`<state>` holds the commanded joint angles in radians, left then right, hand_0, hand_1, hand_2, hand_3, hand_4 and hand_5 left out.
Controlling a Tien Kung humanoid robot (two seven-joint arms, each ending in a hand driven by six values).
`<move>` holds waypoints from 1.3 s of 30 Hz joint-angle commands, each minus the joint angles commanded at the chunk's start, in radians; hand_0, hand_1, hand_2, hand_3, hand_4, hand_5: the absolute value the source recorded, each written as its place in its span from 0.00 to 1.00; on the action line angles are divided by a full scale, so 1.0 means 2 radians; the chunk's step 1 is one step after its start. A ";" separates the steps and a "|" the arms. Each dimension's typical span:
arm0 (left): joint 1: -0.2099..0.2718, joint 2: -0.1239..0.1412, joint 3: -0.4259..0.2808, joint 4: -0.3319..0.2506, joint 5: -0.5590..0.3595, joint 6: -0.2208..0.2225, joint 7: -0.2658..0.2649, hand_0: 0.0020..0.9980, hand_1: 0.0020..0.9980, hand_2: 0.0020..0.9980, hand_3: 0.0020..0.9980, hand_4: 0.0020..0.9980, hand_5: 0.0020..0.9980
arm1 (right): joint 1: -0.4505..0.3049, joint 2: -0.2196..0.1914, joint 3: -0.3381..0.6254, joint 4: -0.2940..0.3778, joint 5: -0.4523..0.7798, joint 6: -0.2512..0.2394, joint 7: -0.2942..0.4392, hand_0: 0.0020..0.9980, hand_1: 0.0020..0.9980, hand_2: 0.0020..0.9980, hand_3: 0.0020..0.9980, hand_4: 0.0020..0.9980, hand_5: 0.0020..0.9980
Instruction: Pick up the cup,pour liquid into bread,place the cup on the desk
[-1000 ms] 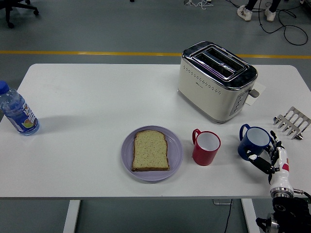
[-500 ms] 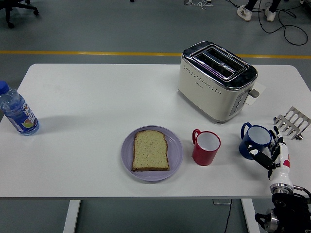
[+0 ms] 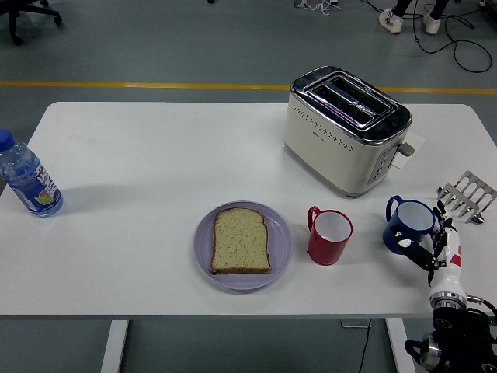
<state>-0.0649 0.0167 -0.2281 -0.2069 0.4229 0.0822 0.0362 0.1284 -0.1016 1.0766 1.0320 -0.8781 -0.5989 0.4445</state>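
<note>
Bread [image 3: 241,241] on purple plate [image 3: 281,251]; red cup [image 3: 330,236] (empty); right robot hand [image 3: 435,247] grasping blue cup [image 3: 408,224].

Bare desk [image 3: 147,163] lies open left of the plate [image 3: 203,252]. On the right, a red cup [image 3: 330,236], toaster [image 3: 346,128] and metal rack [image 3: 466,196] (at the edge) crowd the blue cup [image 3: 408,224].

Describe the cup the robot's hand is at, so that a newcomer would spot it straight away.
Start at the cream toaster at the table's back, right of centre. In front of it stand two cups; take the blue cup nearest the right edge, with the right hand around it. Its neighbour, the red cup, stands nearer the plate of bread.
</note>
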 joint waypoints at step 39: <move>0.004 -0.002 0.005 0.001 -0.003 0.000 0.001 0.64 0.65 0.67 0.57 0.34 0.85 | 0.021 0.000 -0.032 -0.016 0.044 -0.023 0.020 0.77 0.64 0.73 0.81 0.95 0.05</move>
<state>-0.0569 0.0122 -0.2181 -0.2057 0.4171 0.0814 0.0373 0.1695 -0.1020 1.0118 0.9993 -0.7900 -0.6454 0.4848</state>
